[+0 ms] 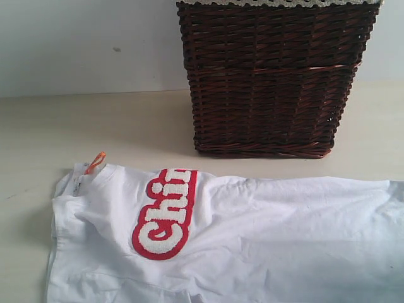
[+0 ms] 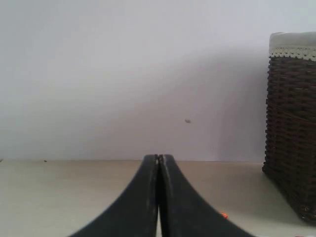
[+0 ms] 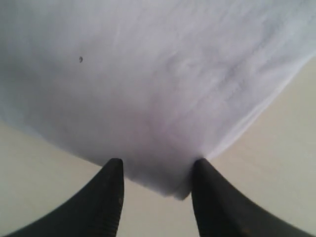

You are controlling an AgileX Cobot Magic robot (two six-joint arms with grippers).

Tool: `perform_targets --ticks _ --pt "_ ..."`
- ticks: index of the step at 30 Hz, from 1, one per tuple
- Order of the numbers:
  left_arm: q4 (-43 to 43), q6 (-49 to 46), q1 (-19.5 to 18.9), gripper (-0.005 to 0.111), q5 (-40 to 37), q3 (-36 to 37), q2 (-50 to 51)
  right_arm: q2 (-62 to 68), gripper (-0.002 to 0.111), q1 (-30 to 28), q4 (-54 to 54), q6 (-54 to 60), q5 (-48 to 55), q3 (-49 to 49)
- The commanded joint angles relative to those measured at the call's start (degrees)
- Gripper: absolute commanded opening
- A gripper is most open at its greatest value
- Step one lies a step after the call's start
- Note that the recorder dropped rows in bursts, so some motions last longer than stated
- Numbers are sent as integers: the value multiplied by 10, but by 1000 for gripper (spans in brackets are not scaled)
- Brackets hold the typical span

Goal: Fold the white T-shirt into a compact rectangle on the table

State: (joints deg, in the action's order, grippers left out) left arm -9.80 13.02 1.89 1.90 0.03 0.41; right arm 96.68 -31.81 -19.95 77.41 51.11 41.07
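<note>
Lying across the near part of the tabletop [image 1: 95, 126], the white T-shirt [image 1: 265, 233] is spread flat, collar end to the exterior view's left, body running off the right edge. Orange neck tag [image 1: 96, 162] sticks up at the collar. Red patch [image 1: 165, 214] shows only part of its lettering. A fold of cloth covers the rest, so one fold looks already made. Dark wicker basket [image 1: 271, 82] stands behind the shirt, apart from it.

Left pincer [image 2: 159, 160]: fingers pressed together, nothing between them, facing the wall [image 2: 98, 74], no cloth in its view. Right pincer [image 3: 157, 170]: fingers spread, low over the tabletop, straddling a corner of the shirt. The corner's tip lies between them, not pinched as far as I can tell.

Handling, as judged: thin cotton, light, wholly limp. It will not hold shape when lifted; it drapes, drags and wrinkles, and layers may slide on each other. Not fragile. The fuzzy patch is thicker and will likely resist a crease across it.

Where to grip: at corners and hems, where the edge is doubled and a finger can get under it. The corner between the right fingers suits. A matching hold by the left on the same edge would keep the fold straight. Risk: pinching only the top layer.
</note>
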Motion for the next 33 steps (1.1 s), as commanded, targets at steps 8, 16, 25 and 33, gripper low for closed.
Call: perform_targets --ticks 8,16,25,33 --pt "2 4 -1 0 2 0 -4 32 26 -4 -7 52 76 -1" --pt "2 4 -1 0 2 0 -4 32 0 -4 -135 128 88 -1" --pt "2 4 -1 0 2 0 -4 32 1 -4 -246 46 -30 -1" --pt "2 4 -1 0 2 0 -4 35 40 -2 -341 75 -112 -1"
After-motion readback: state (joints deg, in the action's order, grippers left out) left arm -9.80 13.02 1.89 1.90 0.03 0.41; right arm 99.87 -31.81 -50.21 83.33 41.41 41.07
